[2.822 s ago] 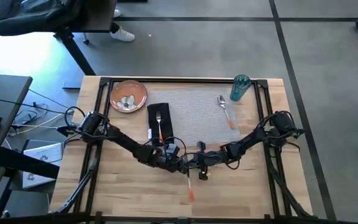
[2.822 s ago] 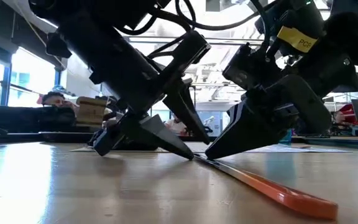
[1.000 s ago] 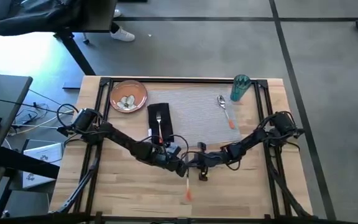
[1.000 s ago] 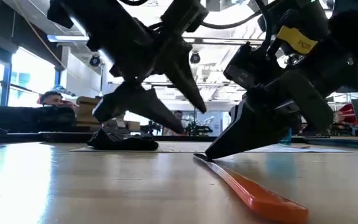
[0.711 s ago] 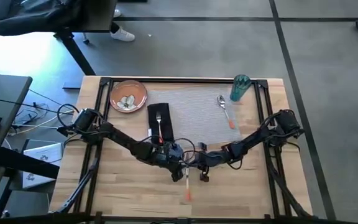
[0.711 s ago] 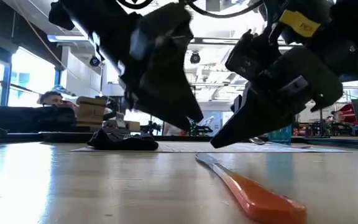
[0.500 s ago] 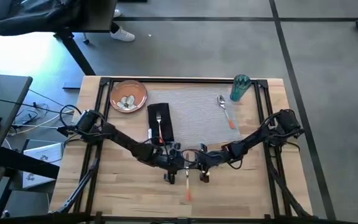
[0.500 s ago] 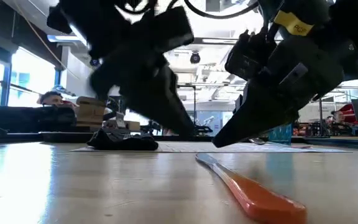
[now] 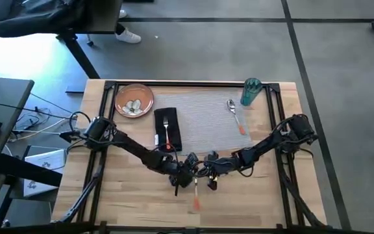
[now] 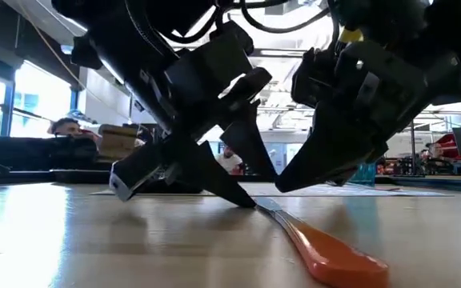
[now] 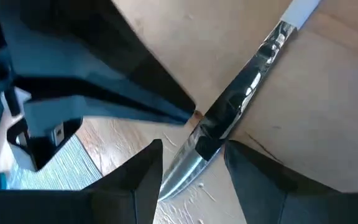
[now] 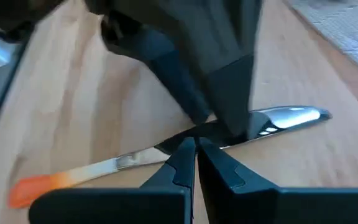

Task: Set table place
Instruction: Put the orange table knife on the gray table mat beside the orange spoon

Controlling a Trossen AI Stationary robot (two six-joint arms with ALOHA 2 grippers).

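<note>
An orange-handled knife (image 9: 195, 193) lies on the bare wood of the table (image 9: 252, 195), nearer than the grey placemat (image 9: 203, 120). Its blade (image 11: 244, 84) points at the mat and its handle (image 10: 334, 260) at the near edge. My left gripper (image 11: 193, 146) is open and down at the table, one finger on each side of the blade. My right gripper (image 12: 196, 146) is shut, with its tips just over the blade. On the mat lie a black napkin (image 9: 167, 129) bearing a fork and a spoon (image 9: 234, 114). My left gripper comes slanting down from the table's left. Its fingers (image 11: 151, 168) stand astride the knife's blade near the tip end (image 11: 188, 165). I cannot tell whether they touch the blade. My right gripper's shut tips hover a little above the blade in the low view, and I cannot tell whether they touch it.
An orange-brown plate (image 9: 134, 99) sits at the far left, off the mat. A teal cup (image 9: 250, 91) stands at the mat's far right corner. The black rail frame (image 9: 102, 130) runs along the table's sides. A person sits in the room beyond the table.
My left gripper, raised and open a second ago, has turned and come down onto the table, with its fingers astride the knife's blade. My right gripper has risen slightly off the blade and stays shut. The knife still lies on the table.
</note>
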